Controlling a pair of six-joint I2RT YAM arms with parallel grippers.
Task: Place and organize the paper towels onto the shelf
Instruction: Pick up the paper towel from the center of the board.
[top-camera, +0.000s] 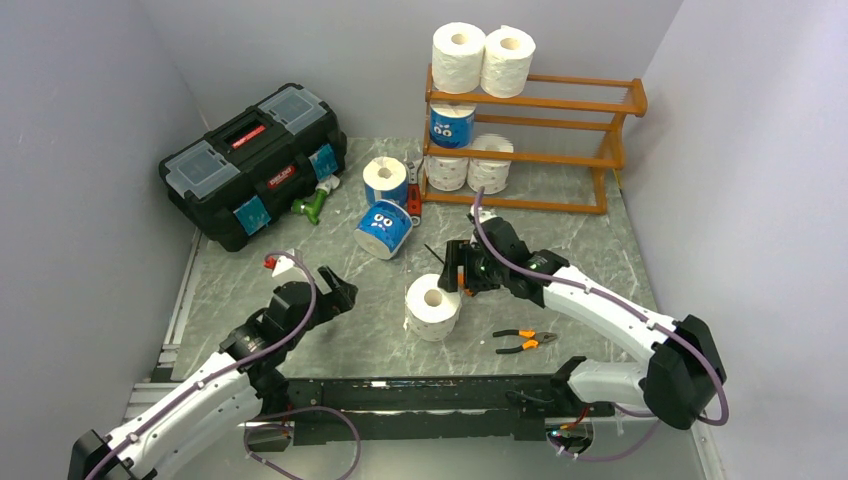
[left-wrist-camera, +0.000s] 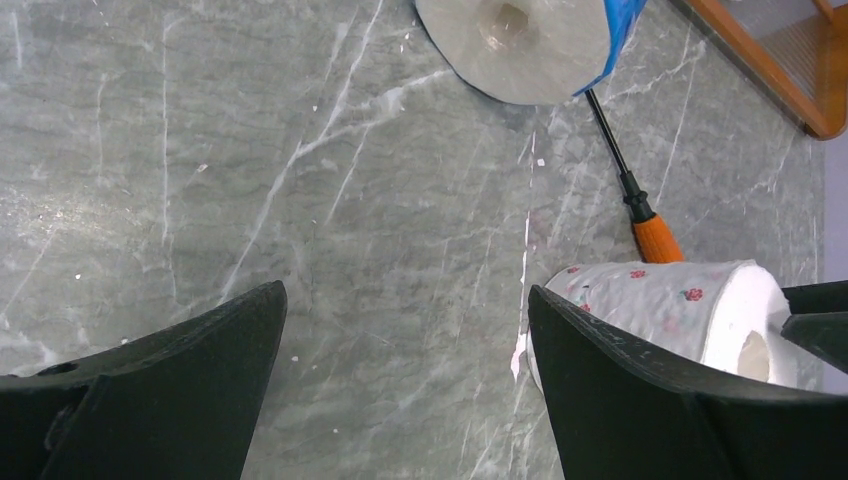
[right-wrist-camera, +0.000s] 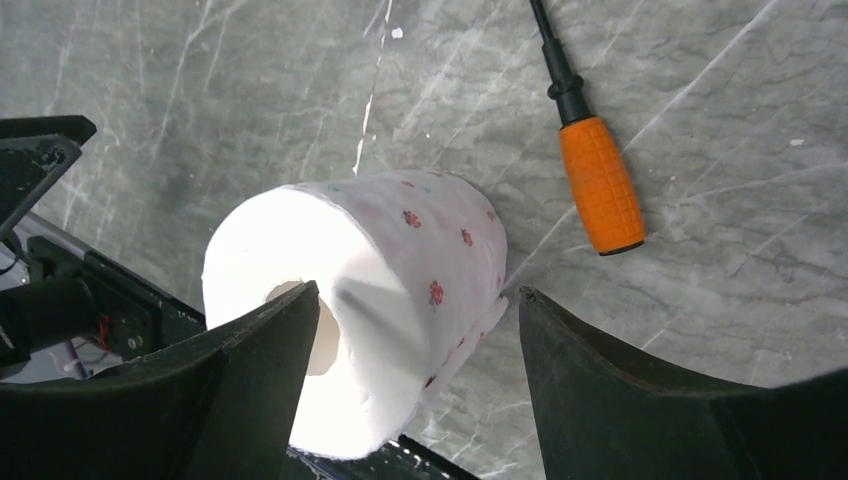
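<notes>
Your R gripper (right-wrist-camera: 417, 292): jaws wide, straddling floral white roll (right-wrist-camera: 300, 240), no clamp yet. L gripper (left-wrist-camera: 405, 292): fully open, empty.

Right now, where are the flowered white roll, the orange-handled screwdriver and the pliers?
flowered white roll (right-wrist-camera: 420, 250), right wrist view, on its printed side wall
orange-handled screwdriver (right-wrist-camera: 601, 187), right wrist view, middle of the handle
pliers (top-camera: 524, 342), top external view, on its middle

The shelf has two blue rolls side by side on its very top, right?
Not quite. The top rolls sitting side by side on the shelf are white, not blue. The top external view shows it.
</notes>
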